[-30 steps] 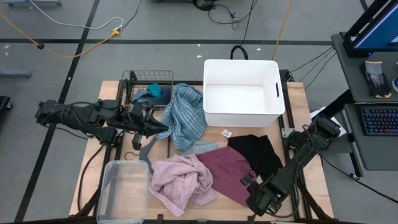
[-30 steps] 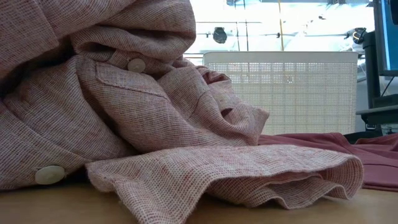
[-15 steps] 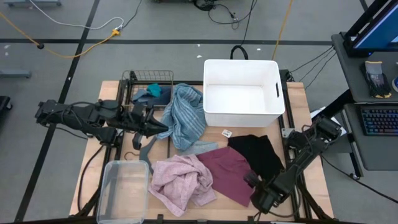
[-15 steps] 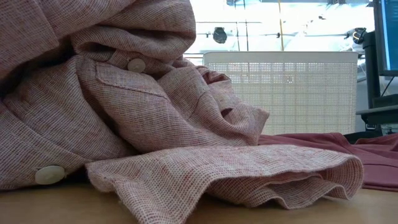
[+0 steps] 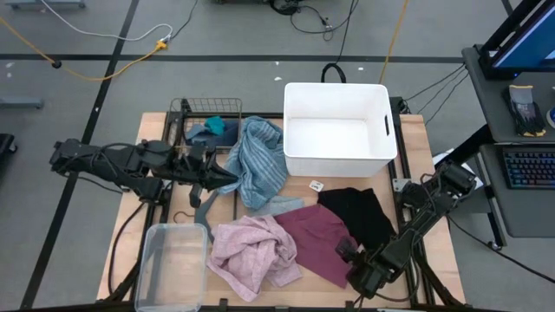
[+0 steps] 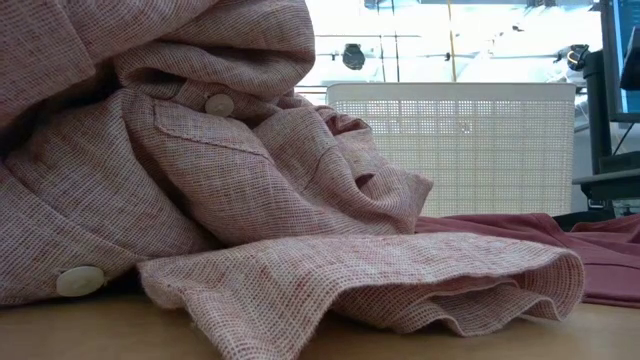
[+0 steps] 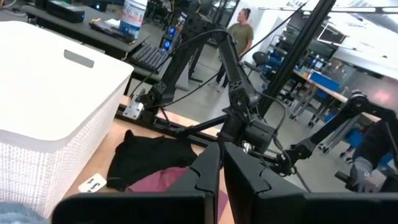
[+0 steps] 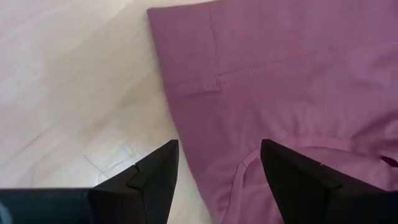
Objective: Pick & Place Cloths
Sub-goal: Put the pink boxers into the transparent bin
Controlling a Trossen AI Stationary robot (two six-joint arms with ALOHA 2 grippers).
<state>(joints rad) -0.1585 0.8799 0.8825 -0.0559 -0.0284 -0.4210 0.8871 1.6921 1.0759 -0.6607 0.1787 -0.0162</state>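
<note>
A blue-striped towel (image 5: 260,160) lies mid-table. On the near side a pink cloth (image 5: 251,251) is heaped next to a maroon cloth (image 5: 316,234), and black shorts (image 5: 360,212) lie to the right. Small teal and navy pieces (image 5: 210,130) sit in a wire basket. My left gripper (image 5: 230,179) is shut, level, just left of the towel. My right gripper (image 5: 342,250) is open and points down over the maroon cloth's near right edge (image 8: 186,124). One finger stands over bare wood and the other over the cloth. Whether they touch it does not show.
A white bin (image 5: 338,160) stands at the far right of the table. A clear plastic tub (image 5: 169,264) is at the near left corner. A grey hanger (image 5: 204,204) lies by the left gripper and a small tag (image 5: 316,185) near the bin. A person stands in the room beyond.
My right gripper has crept a little toward the table's far edge, over the maroon cloth's near right corner.
</note>
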